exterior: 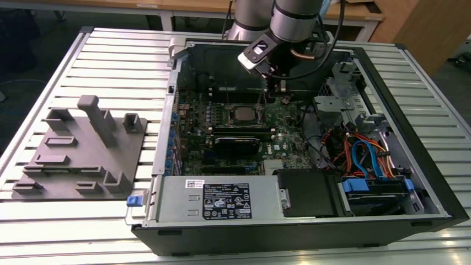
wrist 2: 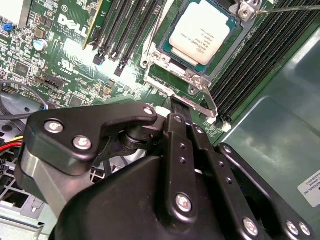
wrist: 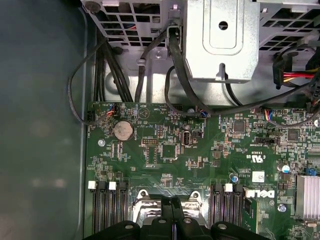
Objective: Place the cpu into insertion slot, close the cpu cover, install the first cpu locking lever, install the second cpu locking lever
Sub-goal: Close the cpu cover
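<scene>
Fingers of the gripper [wrist 2: 172, 102]: pressed together with nothing clamped between them, tip just beside the insertion slot [wrist 2: 172, 86], at its edge nearest the arm.
Location of the cpu [wrist 2: 200, 32]: seated flat in the insertion slot, silver top up, straight ahead of the fingertips.
State of the cpu cover [wrist 2: 159, 59]: raised open at the near edge of the insertion slot, not over the cpu.
Nearest part, the cpu cover [wrist 2: 207, 102]: a flat silvery frame with its long axis along that same near edge of the insertion slot, crosswise to the closed fingers. The tip possibly touches it, but contact cannot be confirmed.
Second lever [wrist 2: 285, 7]: a wire on the far side of the insertion slot.
</scene>
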You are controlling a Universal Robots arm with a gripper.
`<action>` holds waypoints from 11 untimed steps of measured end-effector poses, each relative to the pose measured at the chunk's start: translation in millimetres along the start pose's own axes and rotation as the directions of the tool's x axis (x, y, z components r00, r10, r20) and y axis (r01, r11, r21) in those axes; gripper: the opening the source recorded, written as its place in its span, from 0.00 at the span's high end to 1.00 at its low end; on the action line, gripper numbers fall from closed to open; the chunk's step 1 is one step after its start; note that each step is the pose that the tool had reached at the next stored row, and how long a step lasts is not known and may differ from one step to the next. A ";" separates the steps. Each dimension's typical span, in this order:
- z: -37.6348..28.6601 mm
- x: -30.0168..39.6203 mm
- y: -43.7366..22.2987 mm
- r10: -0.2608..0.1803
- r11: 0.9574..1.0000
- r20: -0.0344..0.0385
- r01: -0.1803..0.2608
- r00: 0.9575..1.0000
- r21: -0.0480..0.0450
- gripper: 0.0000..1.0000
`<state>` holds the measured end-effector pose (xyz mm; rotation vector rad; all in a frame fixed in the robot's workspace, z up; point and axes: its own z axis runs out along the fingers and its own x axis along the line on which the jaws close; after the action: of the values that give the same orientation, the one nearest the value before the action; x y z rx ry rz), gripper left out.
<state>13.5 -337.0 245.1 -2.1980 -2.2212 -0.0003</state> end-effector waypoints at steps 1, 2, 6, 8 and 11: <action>0.0 0.0 -0.5 0.000 1.000 0.000 0.000 1.000 0.000 0.90; 0.0 0.0 -1.1 0.000 1.000 0.000 0.000 1.000 0.000 0.90; 0.0 0.0 -3.7 0.000 1.000 0.000 0.000 1.000 0.000 0.90; 0.1 0.0 -4.7 0.000 1.000 0.000 0.000 1.000 0.000 0.90; 0.1 0.1 -6.6 0.000 1.000 0.000 0.000 1.000 0.000 0.90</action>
<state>6.8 -337.0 245.1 -2.1979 -2.2213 -0.0003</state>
